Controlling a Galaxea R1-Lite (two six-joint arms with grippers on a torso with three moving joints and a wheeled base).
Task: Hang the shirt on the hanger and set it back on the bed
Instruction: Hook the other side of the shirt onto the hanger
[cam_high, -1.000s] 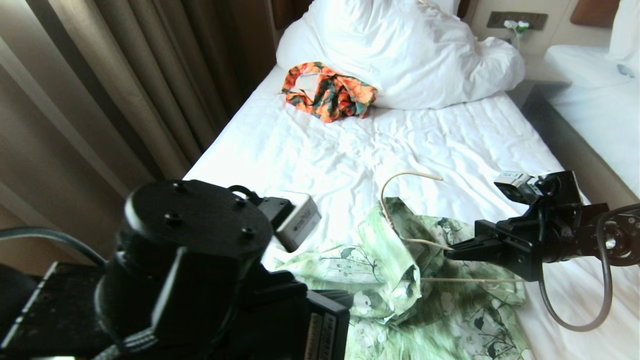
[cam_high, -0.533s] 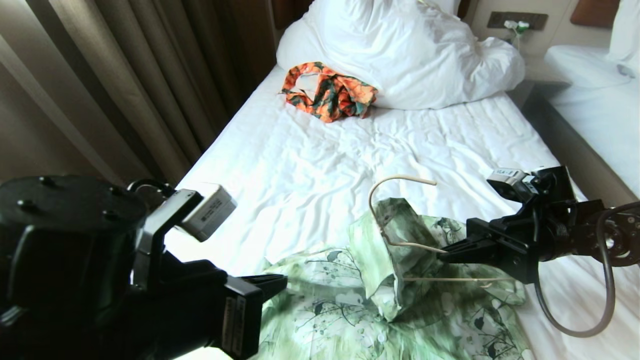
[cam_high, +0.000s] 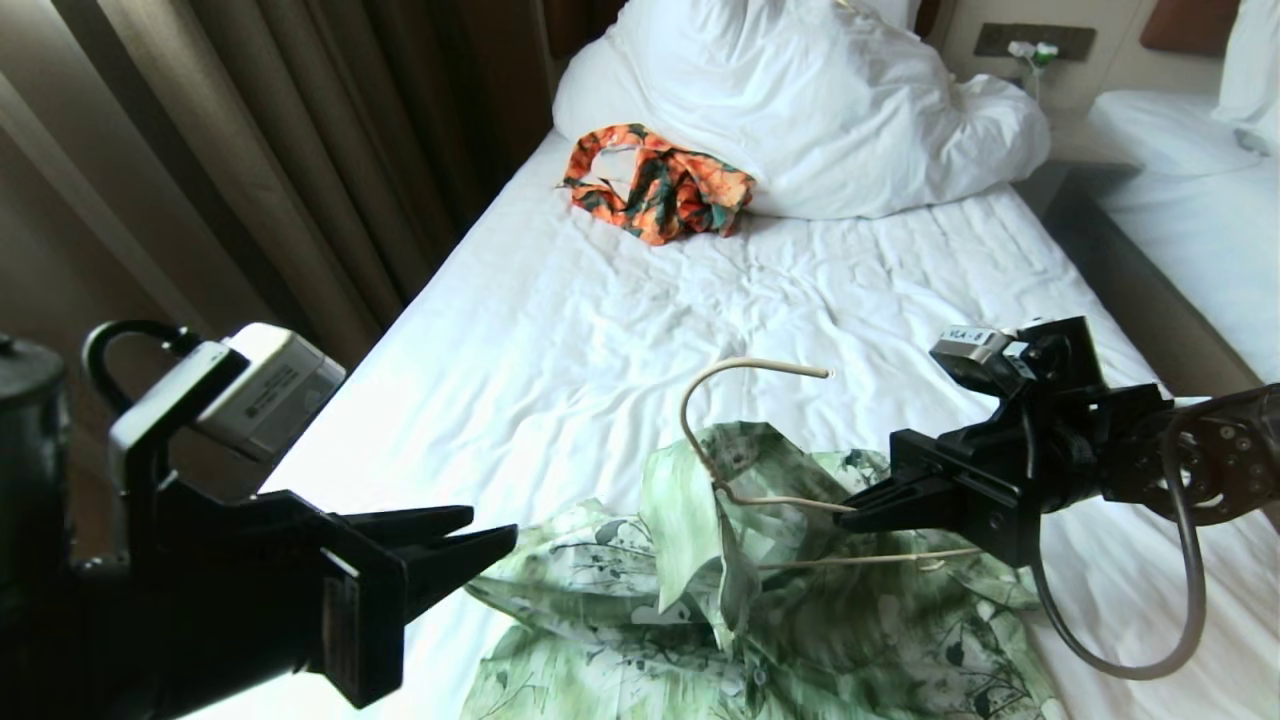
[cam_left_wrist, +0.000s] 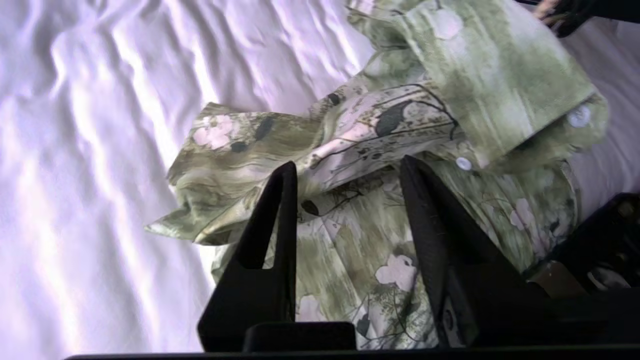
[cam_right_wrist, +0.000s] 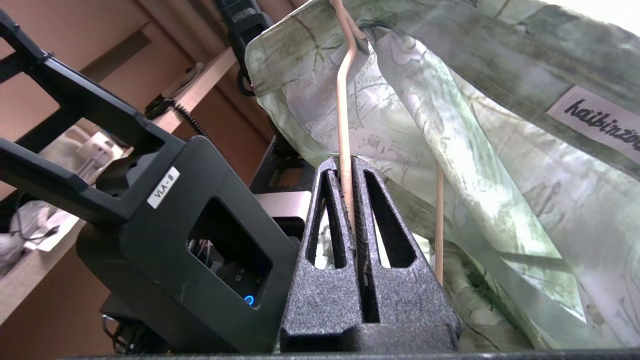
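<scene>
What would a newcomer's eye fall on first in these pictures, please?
Probably the right gripper at the near right of the bed, shut on the cream hanger, with the green shirt draped partly over it. Then the left gripper, open at the near left beside the shirt, and the orange floral garment against the duvet.

We are viewing the shirt (cam_high: 760, 610) lying on the bed (cam_high: 620, 330), hanger (cam_high: 740, 440) inside its collar, with a second garment (cam_high: 655, 190) lying behind, against the duvet (cam_high: 820, 110).
</scene>
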